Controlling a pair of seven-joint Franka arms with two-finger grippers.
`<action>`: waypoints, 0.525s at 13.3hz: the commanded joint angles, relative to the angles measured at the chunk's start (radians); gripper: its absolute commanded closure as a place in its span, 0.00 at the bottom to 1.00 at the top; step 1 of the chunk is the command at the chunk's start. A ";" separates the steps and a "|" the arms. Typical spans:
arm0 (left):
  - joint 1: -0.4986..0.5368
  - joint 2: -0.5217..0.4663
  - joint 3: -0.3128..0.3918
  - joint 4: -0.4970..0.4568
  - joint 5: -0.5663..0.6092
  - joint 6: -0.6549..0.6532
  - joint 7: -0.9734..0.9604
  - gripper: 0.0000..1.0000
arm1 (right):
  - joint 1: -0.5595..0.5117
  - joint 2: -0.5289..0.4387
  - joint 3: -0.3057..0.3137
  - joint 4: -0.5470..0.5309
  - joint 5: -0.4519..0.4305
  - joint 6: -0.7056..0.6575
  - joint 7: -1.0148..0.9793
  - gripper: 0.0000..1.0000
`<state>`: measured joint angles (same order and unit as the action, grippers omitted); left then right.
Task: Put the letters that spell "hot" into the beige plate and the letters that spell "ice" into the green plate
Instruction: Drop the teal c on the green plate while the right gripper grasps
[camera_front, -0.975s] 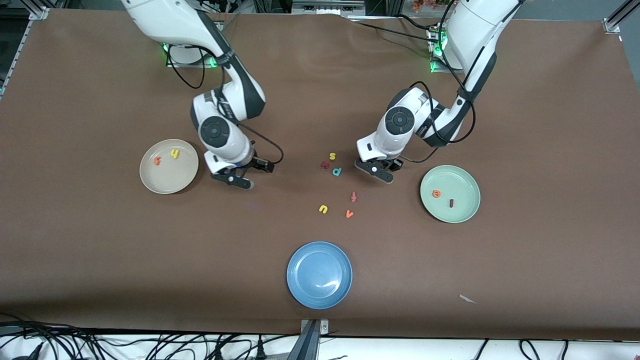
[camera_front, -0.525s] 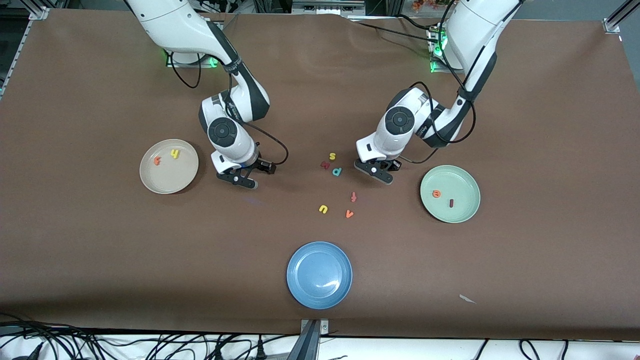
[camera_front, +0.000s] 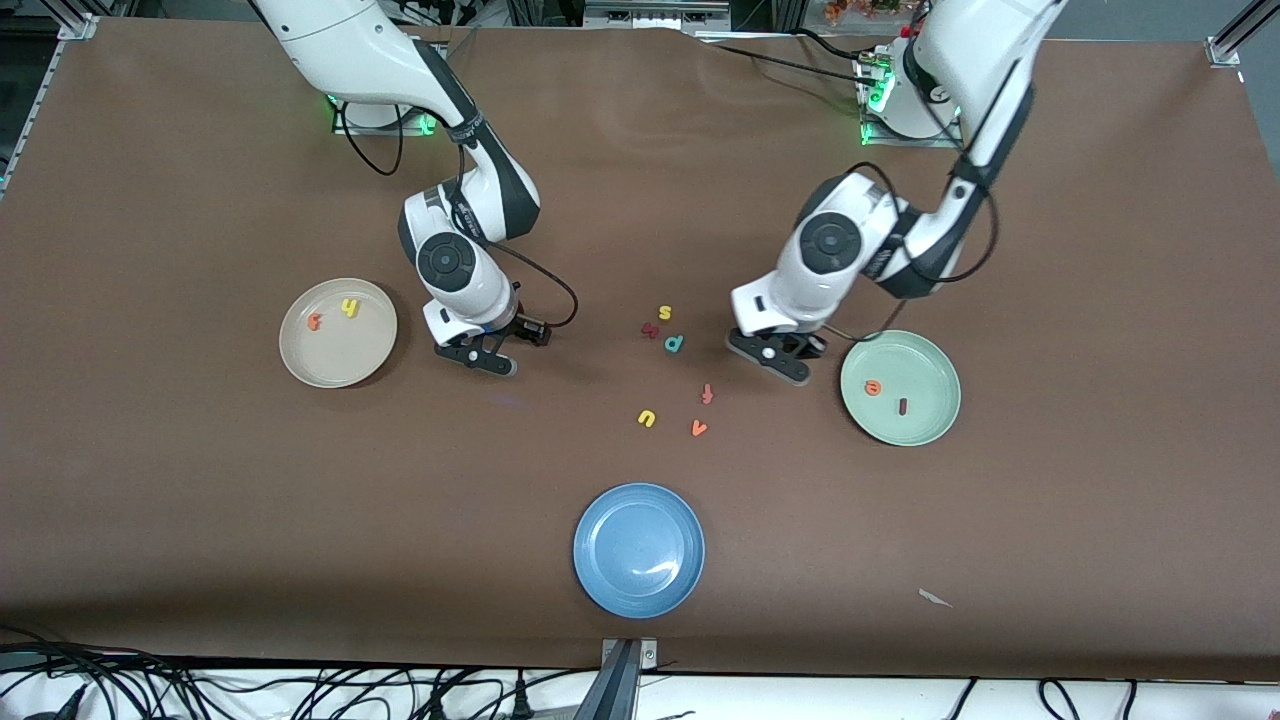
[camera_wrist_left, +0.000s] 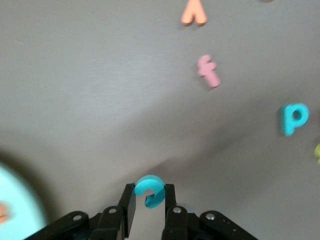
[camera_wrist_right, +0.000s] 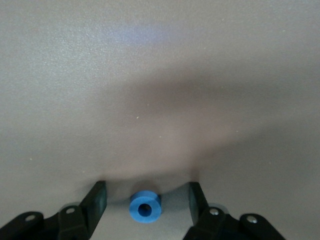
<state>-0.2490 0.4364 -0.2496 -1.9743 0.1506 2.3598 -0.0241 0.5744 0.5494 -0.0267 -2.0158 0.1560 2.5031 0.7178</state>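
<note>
My left gripper (camera_front: 786, 364) is shut on the teal c (camera_wrist_left: 150, 190), over the bare table between the loose letters and the green plate (camera_front: 925, 420). An orange e (camera_front: 873, 387) and a dark red i (camera_front: 903, 406) lie in that plate. Beside the beige plate (camera_front: 335, 360), my right gripper (camera_front: 490, 360) is low and open. The blue o (camera_wrist_right: 145, 207) lies on the table between its fingers (camera_wrist_right: 97, 196), touching neither. The front view does not show the o. The beige plate holds a yellow h (camera_front: 349, 308) and an orange t (camera_front: 315, 321).
Loose letters lie mid-table: yellow s (camera_front: 664, 313), a dark red letter (camera_front: 650, 329), teal p (camera_front: 674, 344), salmon f (camera_front: 707, 393), yellow u (camera_front: 647, 418), orange v (camera_front: 699, 428). A blue plate (camera_front: 639, 580) sits nearest the front camera. A pale scrap (camera_front: 935, 598) lies near the front edge.
The left gripper has carried the teal c away from the letter cluster toward the green plate. The right gripper has come down beside the beige plate and its fingers have narrowed around the blue o.
</note>
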 joint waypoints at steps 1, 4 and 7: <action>0.066 -0.056 0.016 0.000 0.015 -0.083 0.188 0.90 | 0.004 -0.028 0.007 -0.040 0.013 0.013 0.006 0.42; 0.128 -0.057 0.077 -0.011 0.015 -0.090 0.437 0.89 | 0.002 -0.028 0.007 -0.038 0.014 0.013 0.006 0.52; 0.134 -0.048 0.168 -0.035 0.015 -0.086 0.643 0.83 | 0.002 -0.028 0.007 -0.038 0.013 0.013 0.006 0.54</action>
<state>-0.1184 0.3907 -0.1136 -1.9834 0.1506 2.2755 0.5077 0.5745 0.5346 -0.0260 -2.0276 0.1560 2.5024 0.7179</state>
